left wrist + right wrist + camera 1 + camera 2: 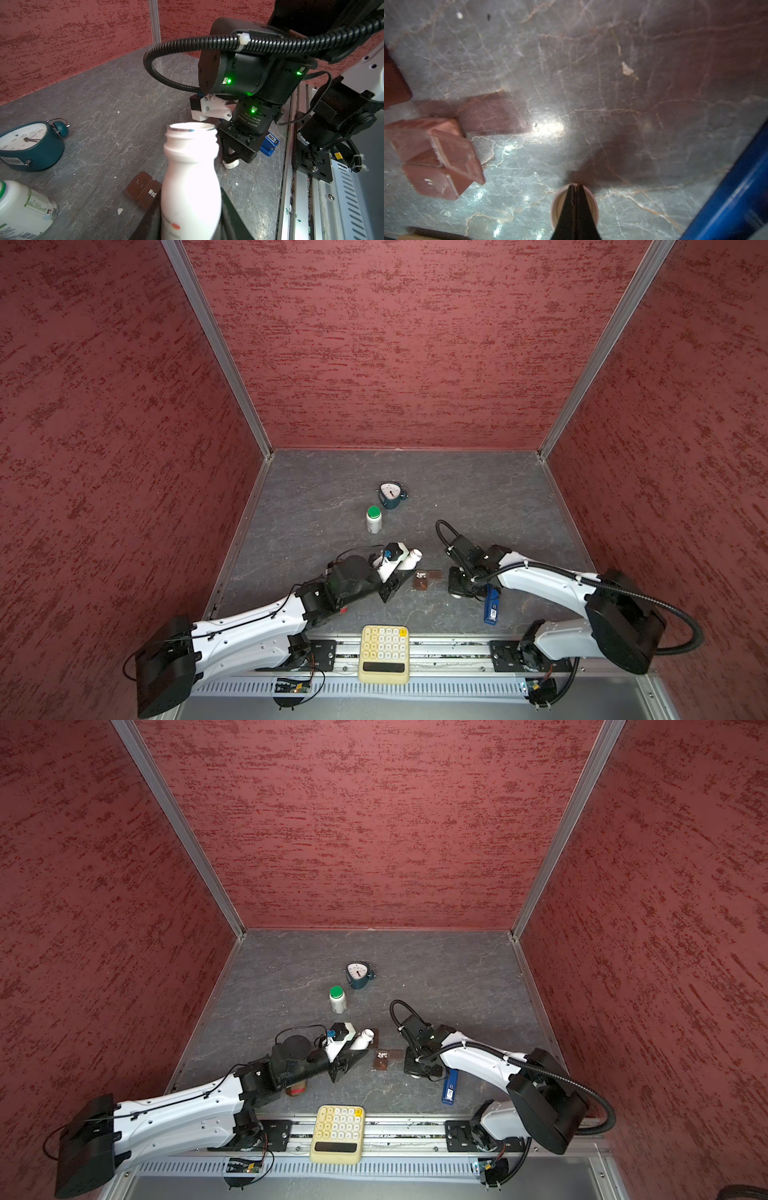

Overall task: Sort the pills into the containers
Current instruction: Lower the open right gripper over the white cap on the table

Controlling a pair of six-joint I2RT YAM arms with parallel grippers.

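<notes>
The pills (422, 573) show as a cluster of white specks in 1 open cell of a brown pill-box piece (420, 585) lying just beyond the calculator (384, 653). Filling looks begun, though I cannot count them or see any other filled cell. A 2nd pill-box piece (143, 190), marked "Wed.", lies a little farther beyond the calculator with its lids down, so its contents are hidden.

Beside it, the left hand (191, 217) is clamped on the uncapped white bottle (190, 166), which is tilted with its mouth near both pieces.

Beyond the calculator's right corner, the right hand (575, 187) has its fingers pressed together, tips at a white cap (593, 205) on the worktop (478, 497). Whether they pinch its rim I cannot tell.

Most of the sorting appears left: more cells to fill, then lids to close.
</notes>
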